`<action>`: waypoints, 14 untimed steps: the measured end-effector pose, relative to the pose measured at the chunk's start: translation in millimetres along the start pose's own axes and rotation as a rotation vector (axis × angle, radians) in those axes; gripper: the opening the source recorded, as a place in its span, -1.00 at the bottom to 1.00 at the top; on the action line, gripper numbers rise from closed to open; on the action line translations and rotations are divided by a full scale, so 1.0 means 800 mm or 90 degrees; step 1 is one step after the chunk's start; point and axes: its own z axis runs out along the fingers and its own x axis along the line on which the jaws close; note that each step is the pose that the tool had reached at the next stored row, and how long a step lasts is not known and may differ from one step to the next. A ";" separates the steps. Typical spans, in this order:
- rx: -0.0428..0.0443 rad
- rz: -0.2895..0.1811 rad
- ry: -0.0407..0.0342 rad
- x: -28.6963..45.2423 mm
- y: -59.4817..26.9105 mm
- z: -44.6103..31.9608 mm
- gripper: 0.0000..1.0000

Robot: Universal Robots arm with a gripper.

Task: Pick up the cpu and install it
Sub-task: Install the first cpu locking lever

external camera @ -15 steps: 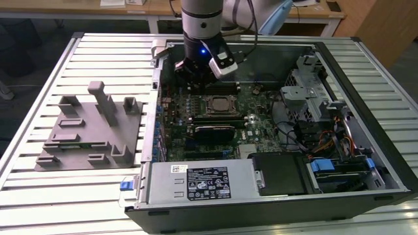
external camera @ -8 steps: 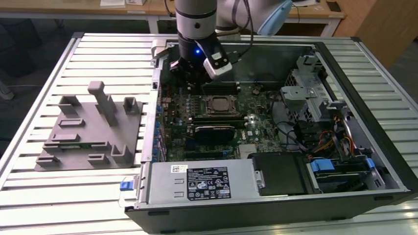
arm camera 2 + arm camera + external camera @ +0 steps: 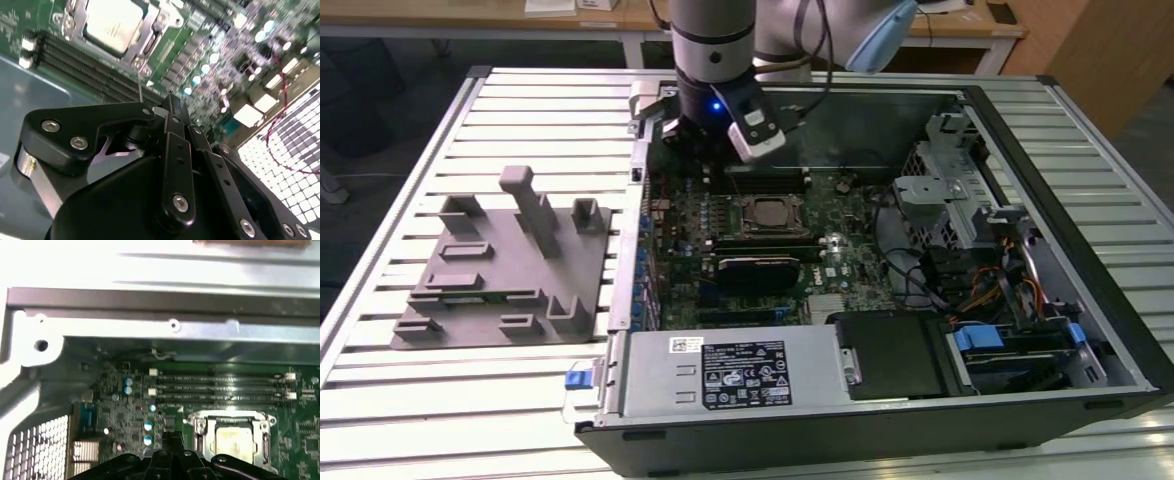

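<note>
cpu [image 3: 111,22] in socket [image 3: 151,36], partly cropped

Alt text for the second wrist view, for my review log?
The cpu sits in its metal-framed socket on the green motherboard, silvery top up. In the foreground the black claw, shut and empty, hangs clear of the cpu.

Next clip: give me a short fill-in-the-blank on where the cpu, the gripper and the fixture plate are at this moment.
1. The cpu lies in the metal-framed ____ on the motherboard.
2. The shut gripper holds ____.
3. The grey fixture plate lies on the slatted table, at the exterior view's ____ of the computer case.
Missing words: socket; nothing; left.
</note>
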 end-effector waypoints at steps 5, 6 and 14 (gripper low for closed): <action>-0.0382 0.001 -0.0006 0.0041 0.000 -0.0001 -0.79; -0.0451 0.001 -0.0006 0.0044 0.000 -0.0001 -0.79; -0.0806 0.002 -0.0011 0.0047 0.000 -0.0001 -0.79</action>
